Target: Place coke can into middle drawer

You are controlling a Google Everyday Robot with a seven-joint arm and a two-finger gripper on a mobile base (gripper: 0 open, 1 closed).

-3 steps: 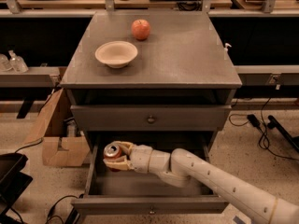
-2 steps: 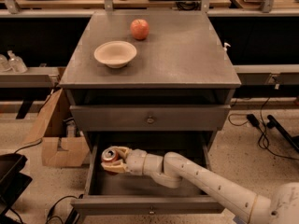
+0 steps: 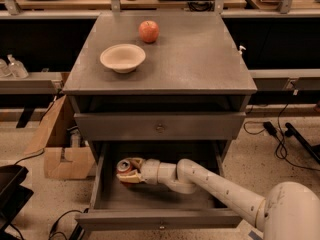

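Observation:
The coke can [image 3: 124, 166], red with a silver top, is upright inside the open middle drawer [image 3: 160, 218] at its left side. My gripper [image 3: 129, 172] reaches into the drawer from the lower right on a white arm [image 3: 215, 186] and is shut on the coke can, holding it low over the grey drawer floor. I cannot tell whether the can touches the floor. The closed knobbed drawer front [image 3: 160, 127] sits just above.
A beige bowl [image 3: 122, 58] and a red apple [image 3: 148, 31] stand on the grey cabinet top [image 3: 200, 59]. A cardboard box [image 3: 62, 144] stands left of the cabinet. Cables [image 3: 280, 134] lie on the floor at right.
The gripper with the can has moved slightly lower and to the right inside the drawer. The view has shifted a little.

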